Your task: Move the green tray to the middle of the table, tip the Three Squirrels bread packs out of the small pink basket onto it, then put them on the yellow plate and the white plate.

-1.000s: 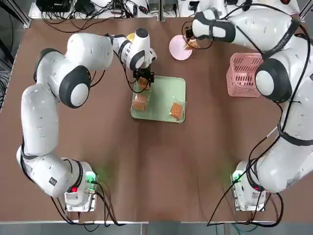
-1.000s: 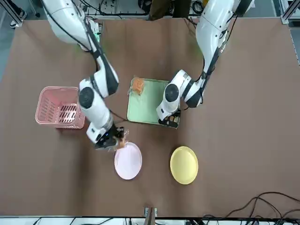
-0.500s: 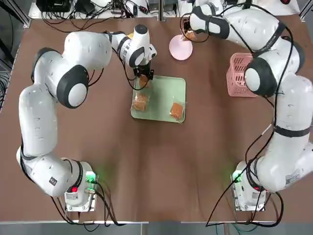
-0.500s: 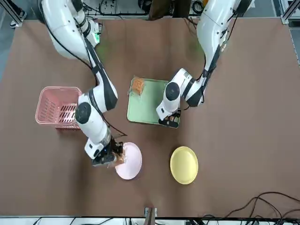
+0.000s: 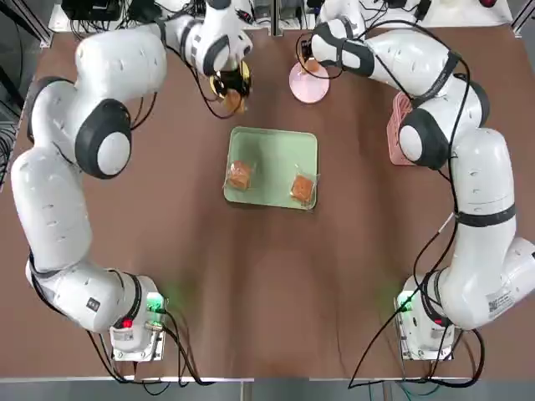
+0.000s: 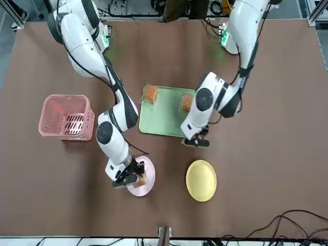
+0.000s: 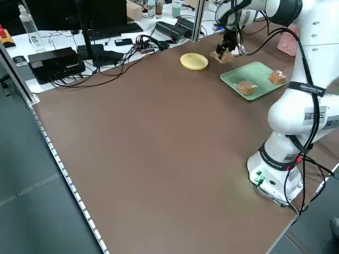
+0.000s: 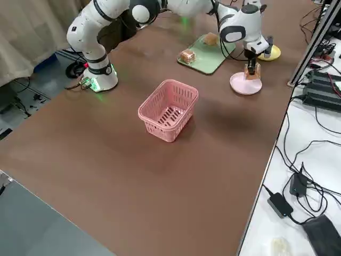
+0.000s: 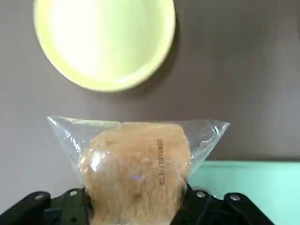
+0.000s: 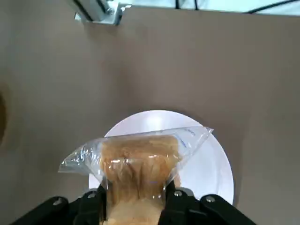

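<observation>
Two bread packs are in the air at once, one in each gripper, and two more lie on the green tray, which sits mid-table. The left gripper is clenched on a pack and hangs between the tray's far edge and the yellow plate, not over the dish yet. The right gripper grips its own pack right above the white plate. The pink basket stands apart on the robot's right side, and it looks empty, though its far corner is hard to read.

To finish well, the left arm should carry on until the pack is centred over the yellow plate, since the dish has a raised rim that could catch a trailing corner of the wrapper. Both packs hang loose below the fingers, so coming down low before letting go should keep them from sliding off. The right pack sits toward one side of its plate; a small move inward would be safer. Each arm can then go back for a pack on the tray.
</observation>
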Controlling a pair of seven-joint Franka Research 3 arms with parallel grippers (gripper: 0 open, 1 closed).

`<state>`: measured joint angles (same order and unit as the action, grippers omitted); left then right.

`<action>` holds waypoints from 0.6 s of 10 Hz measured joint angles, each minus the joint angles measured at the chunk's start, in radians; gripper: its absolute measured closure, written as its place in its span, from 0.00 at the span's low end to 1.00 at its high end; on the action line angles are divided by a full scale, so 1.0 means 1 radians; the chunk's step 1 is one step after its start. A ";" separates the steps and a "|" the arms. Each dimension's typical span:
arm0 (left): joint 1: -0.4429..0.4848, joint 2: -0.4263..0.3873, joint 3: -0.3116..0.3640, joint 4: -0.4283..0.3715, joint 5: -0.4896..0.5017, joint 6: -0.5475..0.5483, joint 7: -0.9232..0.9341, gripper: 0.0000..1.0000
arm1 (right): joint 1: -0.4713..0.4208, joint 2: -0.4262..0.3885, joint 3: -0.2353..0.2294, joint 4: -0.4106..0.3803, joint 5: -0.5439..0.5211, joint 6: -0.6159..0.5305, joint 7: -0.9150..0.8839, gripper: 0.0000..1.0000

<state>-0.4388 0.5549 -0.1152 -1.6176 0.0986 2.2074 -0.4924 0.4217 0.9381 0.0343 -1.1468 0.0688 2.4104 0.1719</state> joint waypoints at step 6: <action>0.056 0.180 0.044 0.206 0.033 0.080 0.061 0.48 | 0.001 0.043 -0.001 0.000 0.000 0.032 -0.080 0.46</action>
<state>-0.3830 0.7347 -0.0709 -1.4111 0.1314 2.2875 -0.4315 0.4228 0.9812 0.0335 -1.1463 0.0688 2.4427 0.0922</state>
